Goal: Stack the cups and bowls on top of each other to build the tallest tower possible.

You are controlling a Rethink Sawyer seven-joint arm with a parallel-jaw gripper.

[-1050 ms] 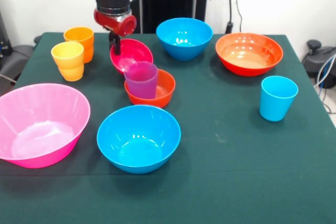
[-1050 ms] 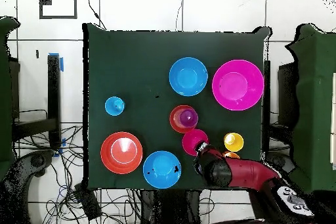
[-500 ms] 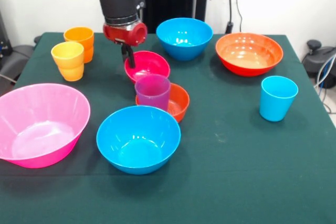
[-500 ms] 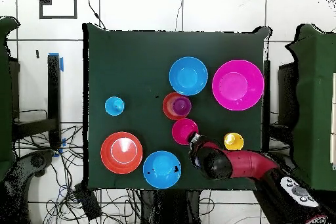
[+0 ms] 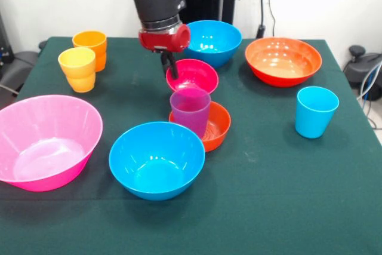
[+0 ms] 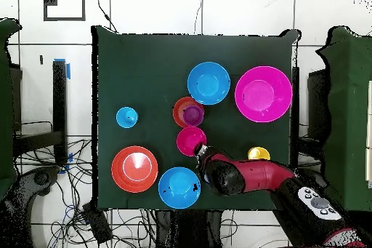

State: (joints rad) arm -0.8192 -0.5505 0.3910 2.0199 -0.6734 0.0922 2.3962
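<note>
Looking at the front view first, I have the purple tumbler (image 5: 190, 110) standing upright inside the small orange bowl (image 5: 209, 126), near the middle of the table (image 5: 280, 195). The small crimson bowl (image 5: 192, 76) sits just behind that pair, upright, its front rim close to the tumbler; I cannot tell whether they touch. The gripper (image 5: 171, 67) comes down at the crimson bowl's left rim, with a dark finger (image 5: 172, 68) at that rim, but I cannot tell from either view whether it is spread or pinching the rim. From overhead the arm (image 6: 247, 177) reaches in from the lower right, and its tip meets the crimson bowl (image 6: 190, 141), which lies just below the orange bowl with the tumbler (image 6: 192, 115) in it. Moving outward in the front view, one medium blue bowl (image 5: 157, 158) sits just in front of the orange bowl, and the other blue bowl (image 5: 209, 42) is behind the crimson one, partly hidden by the arm. The wide orange bowl (image 5: 283, 60) is at the back right, and the light blue tumbler (image 5: 316, 111) stands alone toward the right edge. On the left, the huge pink bowl (image 5: 45, 141) is near the front, and the yellow tumbler (image 5: 77, 69) stands just in front of the orange tumbler (image 5: 91, 46) at the back left.
</note>
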